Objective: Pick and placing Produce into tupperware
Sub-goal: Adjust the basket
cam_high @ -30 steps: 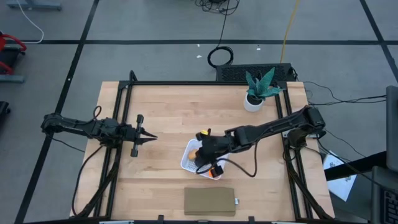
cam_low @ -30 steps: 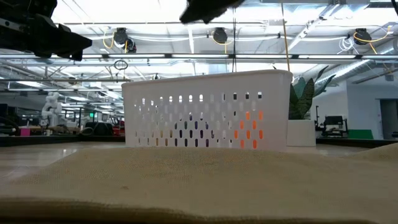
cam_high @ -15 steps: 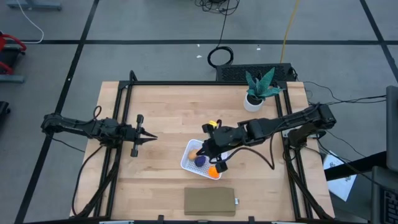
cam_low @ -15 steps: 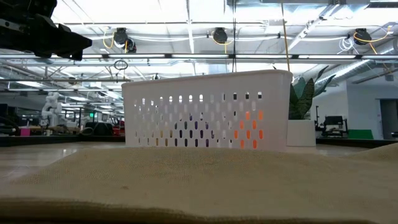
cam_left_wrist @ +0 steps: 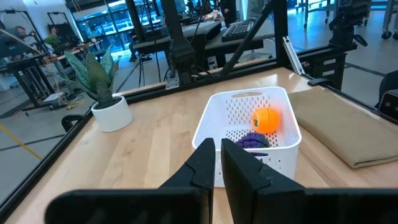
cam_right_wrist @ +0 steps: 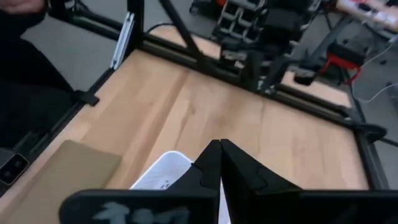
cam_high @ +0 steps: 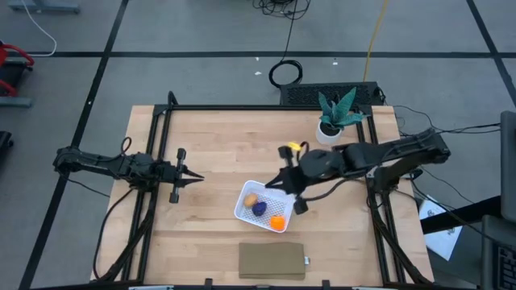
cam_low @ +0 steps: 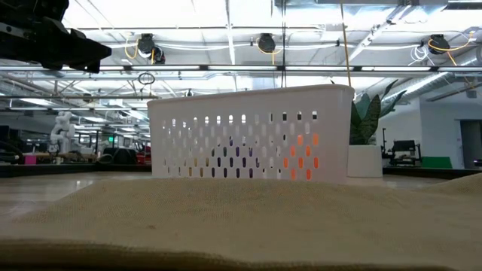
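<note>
White plastic with little holes makes up the tupperware (cam_high: 261, 206), and it sits on the wooden counter (cam_high: 218, 145) near the middle, a bit toward the front. All three bits of produce lie inside it. The tan-brown piece (cam_high: 251, 200) is at the end nearest the left arm, the dark purple piece (cam_high: 260, 209) is in the middle, and the bright orange piece (cam_high: 277, 222) is at the other end. In the left wrist view you can see the orange one and the purple one through the basket's top.

The right hand (cam_high: 274, 183) is up in the air just beside the tupperware, on the side toward the potted plant (cam_high: 335, 114). Its two fingers are pressed together and it holds nothing.

The left hand (cam_high: 196, 177) waits over the left part of the counter, well apart from the tupperware. Its fingers are almost together too, and it is empty.

A flat brown pad (cam_high: 272, 261) lies at the front edge of the counter, near the tupperware.
</note>
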`<state>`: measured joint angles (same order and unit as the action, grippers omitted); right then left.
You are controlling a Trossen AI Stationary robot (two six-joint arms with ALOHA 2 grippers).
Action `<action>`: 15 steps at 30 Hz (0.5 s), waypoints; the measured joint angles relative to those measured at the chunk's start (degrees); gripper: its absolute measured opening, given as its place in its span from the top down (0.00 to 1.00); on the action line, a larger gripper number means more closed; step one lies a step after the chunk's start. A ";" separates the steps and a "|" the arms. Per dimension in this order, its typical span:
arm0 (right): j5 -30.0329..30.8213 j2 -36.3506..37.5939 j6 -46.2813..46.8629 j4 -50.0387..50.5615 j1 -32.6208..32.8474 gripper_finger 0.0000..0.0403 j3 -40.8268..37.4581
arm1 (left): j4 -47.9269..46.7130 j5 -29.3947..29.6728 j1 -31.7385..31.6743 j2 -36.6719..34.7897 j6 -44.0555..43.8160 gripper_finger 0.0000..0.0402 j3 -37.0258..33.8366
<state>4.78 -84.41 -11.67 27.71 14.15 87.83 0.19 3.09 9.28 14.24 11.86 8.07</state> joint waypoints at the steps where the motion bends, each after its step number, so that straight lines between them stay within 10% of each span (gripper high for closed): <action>1: 0.02 0.94 0.02 0.13 -0.21 1.00 0.00 | 0.02 0.00 0.02 0.01 -0.01 0.92 -0.01; 15: 10.16 22.83 1.81 -4.47 -5.61 1.00 -18.35 | -0.02 0.00 0.02 0.00 0.18 0.92 -0.01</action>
<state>14.94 -61.58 -9.86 23.24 8.53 69.48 0.16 3.09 9.30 14.24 12.04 8.06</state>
